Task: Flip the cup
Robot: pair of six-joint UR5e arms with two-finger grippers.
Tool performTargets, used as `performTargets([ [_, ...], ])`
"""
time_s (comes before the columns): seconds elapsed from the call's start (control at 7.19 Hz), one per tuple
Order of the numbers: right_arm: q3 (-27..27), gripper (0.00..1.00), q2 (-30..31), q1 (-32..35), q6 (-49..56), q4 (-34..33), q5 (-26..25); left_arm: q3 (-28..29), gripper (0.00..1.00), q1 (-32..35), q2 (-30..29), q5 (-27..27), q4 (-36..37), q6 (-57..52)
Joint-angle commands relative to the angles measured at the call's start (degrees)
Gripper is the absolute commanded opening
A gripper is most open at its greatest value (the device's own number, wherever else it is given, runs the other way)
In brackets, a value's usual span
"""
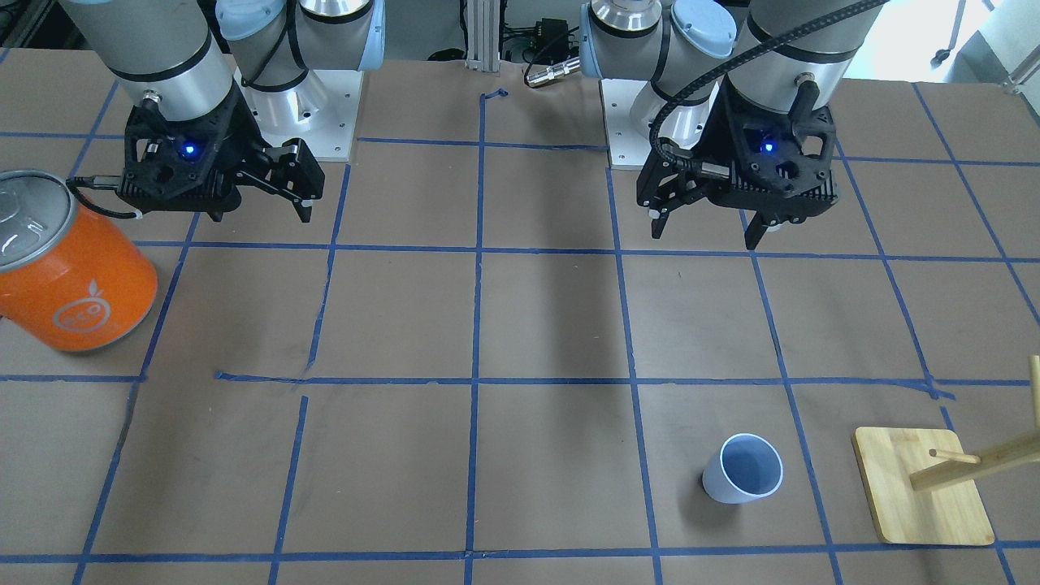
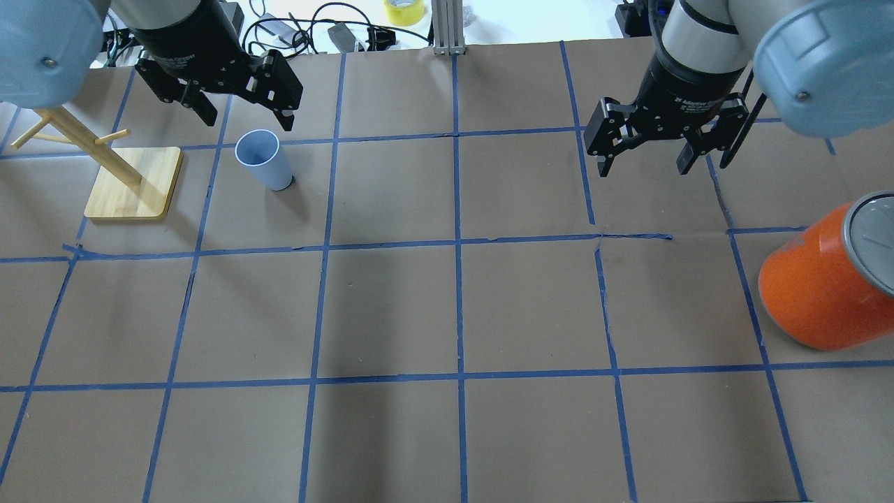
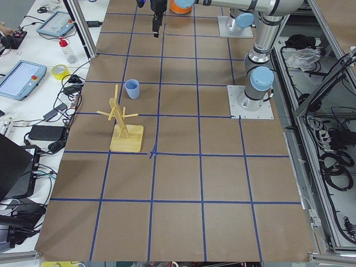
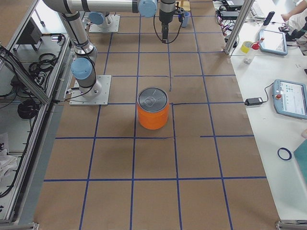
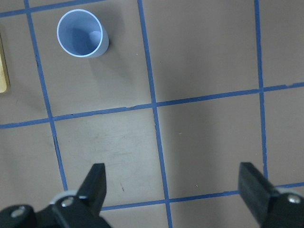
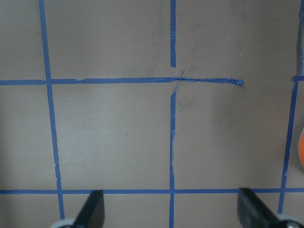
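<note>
The pale-blue cup [image 1: 743, 471] stands upright with its mouth up on the brown table; it also shows in the overhead view [image 2: 262, 159], the left side view [image 3: 132, 89] and the top left of the left wrist view [image 5: 81, 34]. My left gripper [image 1: 703, 236] [image 2: 248, 120] [image 5: 173, 185] is open and empty. It hangs well above the table and is clear of the cup. My right gripper [image 1: 260, 213] [image 2: 644, 170] [image 6: 171, 206] is open and empty, high over bare table, far from the cup.
A large orange can [image 1: 73, 276] [image 2: 824, 286] [image 4: 153, 112] with a silver lid stands on my right side. A wooden peg stand [image 1: 922, 487] [image 2: 133, 181] [image 3: 125, 128] stands close beside the cup. Blue tape lines grid the table.
</note>
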State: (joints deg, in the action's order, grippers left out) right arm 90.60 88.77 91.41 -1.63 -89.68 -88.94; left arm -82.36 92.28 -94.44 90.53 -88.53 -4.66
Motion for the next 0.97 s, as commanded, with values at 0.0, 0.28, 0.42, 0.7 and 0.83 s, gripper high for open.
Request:
performTargets([
  [0.0,0.0,1.0,0.0,0.0,0.0,-0.1,0.0,-1.0,1.0,0.0,0.7,0.0,0.0,0.0],
  [0.28,0.0,1.0,0.0,0.0,-0.1,0.0,0.0,-1.1,1.0,0.0,0.8,0.0,0.0,0.0],
  [0.42,0.0,1.0,0.0,0.0,0.0,0.0,0.0,-1.3,1.0,0.0,0.9,0.1,0.0,0.0],
  [0.7,0.1,1.0,0.0,0.0,0.0,0.2,0.0,-1.5,1.0,0.0,1.4,0.1,-0.1,0.0],
  [0.83,0.1,1.0,0.0,0.0,-0.1,0.4,0.0,-1.7,1.0,0.0,1.6,0.2,-0.1,-0.2],
])
